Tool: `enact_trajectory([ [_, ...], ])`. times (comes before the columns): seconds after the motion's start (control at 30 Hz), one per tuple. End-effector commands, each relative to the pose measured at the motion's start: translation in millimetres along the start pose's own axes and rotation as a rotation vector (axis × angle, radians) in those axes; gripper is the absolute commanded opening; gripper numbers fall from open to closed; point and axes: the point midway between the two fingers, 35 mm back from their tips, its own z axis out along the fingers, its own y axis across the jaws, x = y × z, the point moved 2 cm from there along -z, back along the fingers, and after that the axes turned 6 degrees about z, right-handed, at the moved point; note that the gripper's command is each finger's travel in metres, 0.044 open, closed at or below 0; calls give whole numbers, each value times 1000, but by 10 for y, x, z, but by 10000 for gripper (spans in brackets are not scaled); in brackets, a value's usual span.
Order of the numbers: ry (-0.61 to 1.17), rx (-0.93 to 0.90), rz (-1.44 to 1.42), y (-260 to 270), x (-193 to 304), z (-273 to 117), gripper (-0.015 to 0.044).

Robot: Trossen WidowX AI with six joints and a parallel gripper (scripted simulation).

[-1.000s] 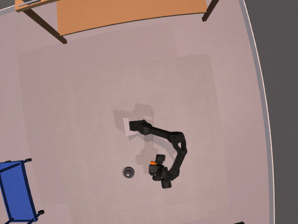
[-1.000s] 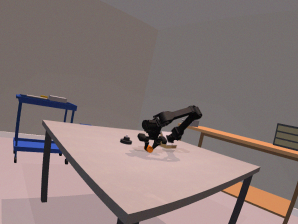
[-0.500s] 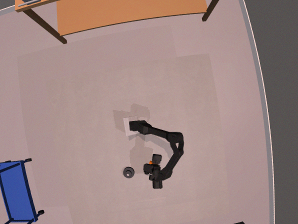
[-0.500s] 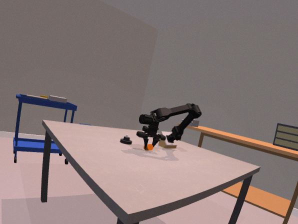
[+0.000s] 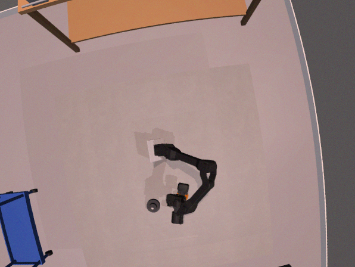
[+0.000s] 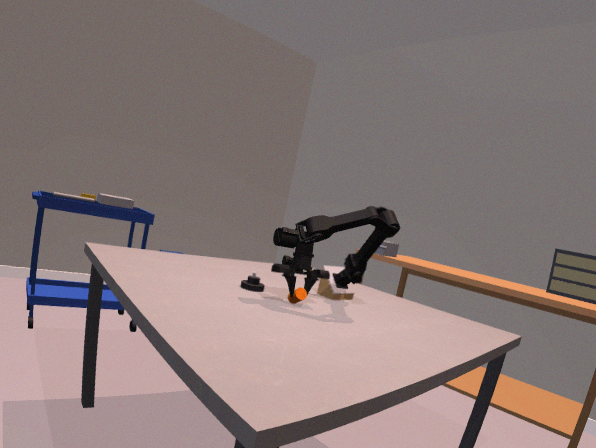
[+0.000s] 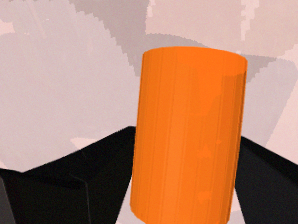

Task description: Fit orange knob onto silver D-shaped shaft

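The pincer is closed on the orange knob, one dark finger against each side of it. In the wrist view the knob is a plain cylinder with its long side facing the camera; its hole cannot be seen. The exterior view shows the knob tipped over on its side between the fingertips, low over the worktop; whether it touches the surface I cannot tell. From the top, only slivers of orange show past the dark parts of the pincer.

Near the pincer, and apart from it, the round pedestal stands upright on the worktop, dark and stepped, with the small silver shaft rising from its middle. The knob is off the shaft. The flat side of the shaft is too small to make out.

The black arm bends from the pincer back to its mount, where a pale plate shows from the top. Beyond the worktop stand a blue cart and an orange bench.
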Motion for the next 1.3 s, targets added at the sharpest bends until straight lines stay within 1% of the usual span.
enact_trajectory([
  [0.0,53,3,2,18,-60,-15,179],
  [1.27,514,49,2,49,-443,-33,179],
])
